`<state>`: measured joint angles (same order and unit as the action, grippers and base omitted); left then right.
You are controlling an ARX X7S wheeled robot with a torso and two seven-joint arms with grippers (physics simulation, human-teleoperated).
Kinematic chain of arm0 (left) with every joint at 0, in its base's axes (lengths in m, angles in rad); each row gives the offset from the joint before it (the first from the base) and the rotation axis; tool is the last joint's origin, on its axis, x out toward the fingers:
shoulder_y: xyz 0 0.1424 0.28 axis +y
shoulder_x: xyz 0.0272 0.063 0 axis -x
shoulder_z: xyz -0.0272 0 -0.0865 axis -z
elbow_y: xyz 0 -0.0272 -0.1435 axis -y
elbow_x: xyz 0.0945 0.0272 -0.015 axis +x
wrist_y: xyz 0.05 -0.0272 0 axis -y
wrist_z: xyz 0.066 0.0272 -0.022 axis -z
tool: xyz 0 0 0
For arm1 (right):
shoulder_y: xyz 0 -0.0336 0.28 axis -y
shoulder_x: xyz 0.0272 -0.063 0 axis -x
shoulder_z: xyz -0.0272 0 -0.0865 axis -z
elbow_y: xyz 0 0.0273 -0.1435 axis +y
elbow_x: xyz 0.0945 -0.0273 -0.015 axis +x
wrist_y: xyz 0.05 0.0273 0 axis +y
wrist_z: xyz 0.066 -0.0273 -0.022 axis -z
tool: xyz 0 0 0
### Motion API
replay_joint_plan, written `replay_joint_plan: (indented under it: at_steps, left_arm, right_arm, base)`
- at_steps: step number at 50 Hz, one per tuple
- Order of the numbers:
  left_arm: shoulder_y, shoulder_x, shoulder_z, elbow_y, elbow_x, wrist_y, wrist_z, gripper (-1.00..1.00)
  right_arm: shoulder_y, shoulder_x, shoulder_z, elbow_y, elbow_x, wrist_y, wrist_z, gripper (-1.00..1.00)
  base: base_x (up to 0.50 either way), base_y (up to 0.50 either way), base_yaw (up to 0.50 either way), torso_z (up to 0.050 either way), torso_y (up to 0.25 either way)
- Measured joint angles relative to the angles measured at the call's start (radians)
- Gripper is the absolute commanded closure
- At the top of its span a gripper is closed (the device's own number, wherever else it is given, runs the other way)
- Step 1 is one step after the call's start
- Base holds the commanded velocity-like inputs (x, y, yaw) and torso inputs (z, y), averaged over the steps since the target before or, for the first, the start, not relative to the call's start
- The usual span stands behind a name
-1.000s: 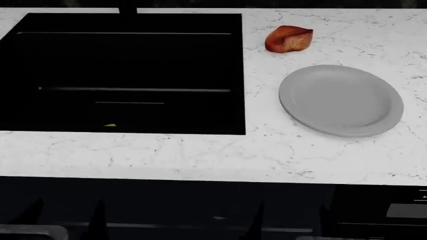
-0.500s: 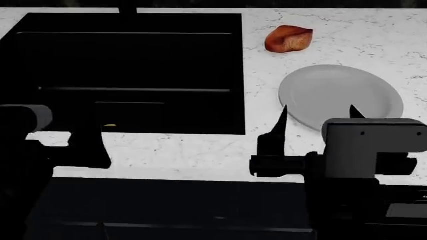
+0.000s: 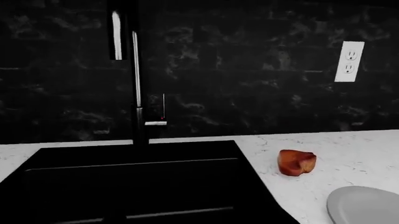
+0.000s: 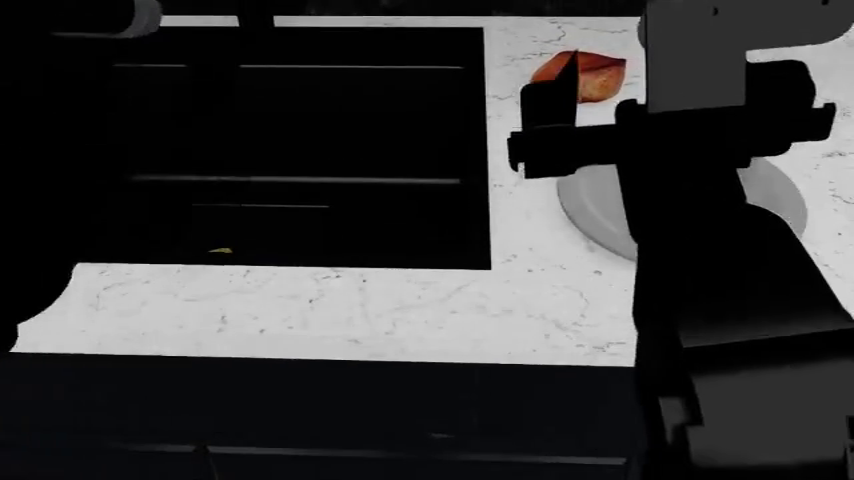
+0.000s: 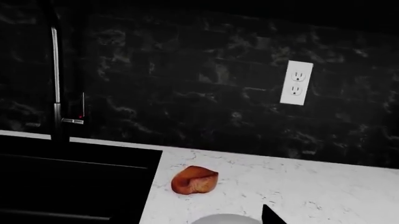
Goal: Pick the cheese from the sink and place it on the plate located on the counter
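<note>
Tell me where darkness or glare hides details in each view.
Head view: the black sink swallows detail, only a yellow sliver of cheese shows; dark arms cover most of the plate. Left wrist view: a bright highlight on the faucet. Right wrist view: the backsplash is dim but sharp.

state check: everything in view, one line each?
cheese: in the sink by its near wall, only a sliver shows
sink: no water seen
plate: on the counter, bare where visible
reddish lump: on the counter, apart from the plate
faucet: no water running
right tool: open, empty
left tool: partly visible, dark over the sink's left side
</note>
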<state>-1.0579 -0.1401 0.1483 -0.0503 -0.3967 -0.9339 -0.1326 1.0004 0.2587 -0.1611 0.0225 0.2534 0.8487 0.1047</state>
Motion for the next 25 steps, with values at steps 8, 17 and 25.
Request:
replay_joint_plan:
  at_steps: [8,17,25]
  left_arm:
    - [-0.069,0.005,0.023,-0.089,0.016,0.01,0.001,-1.0]
    - [-0.091,0.005,0.032,-0.125,0.018,0.012,-0.005,-1.0]
    - [-0.097,0.002,0.037,-0.135,0.015,0.012,-0.01,-1.0]
  right_arm:
    - [0.062,-0.011,-0.016,0.088,-0.002,-0.015,-0.011,-1.0]
    - [0.087,-0.013,-0.016,0.111,0.006,-0.002,-0.012,-1.0]
    - [0.093,-0.015,-0.015,0.12,0.013,0.002,-0.014,-1.0]
  base:
    - [0.0,-0.07,0.0,0.0,0.0]
    - [0.0,-0.37,0.0,0.0,0.0]
    - [0.0,-0.36,0.0,0.0,0.0]
